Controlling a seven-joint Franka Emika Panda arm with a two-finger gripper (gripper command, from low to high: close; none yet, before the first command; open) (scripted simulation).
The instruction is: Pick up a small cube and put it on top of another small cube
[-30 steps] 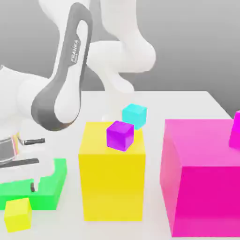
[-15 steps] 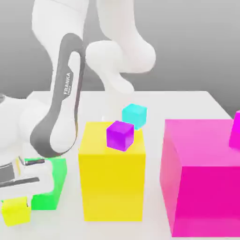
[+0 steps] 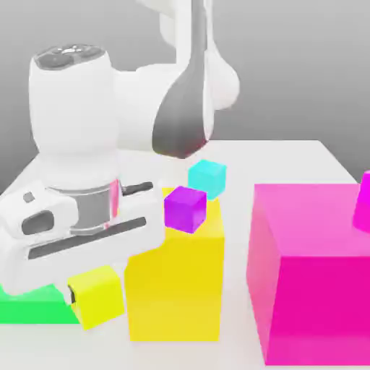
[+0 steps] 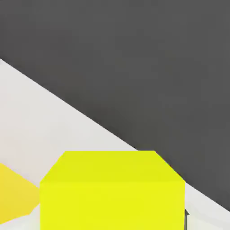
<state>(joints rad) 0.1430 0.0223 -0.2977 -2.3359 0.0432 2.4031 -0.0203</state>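
Betw. the fingers (image 3: pixel 71 295), clamped & now lifted off the bench (image 3: pixel 249 355), sm. yellow cube (image 3: pixel 98 297): pick done, stacking left.

The small bright-yellow cube (image 4: pixel 112 204) is seen very near, with its upper face and one side face shown. Beside the cube, a part of a deeper yellow block (image 4: pixel 15 195) is seen. Behind the cube, a white table surface (image 4: pixel 54 112) is shown, and beyond it a dark grey area (image 4: pixel 134 58) is met along a straight slanted edge.
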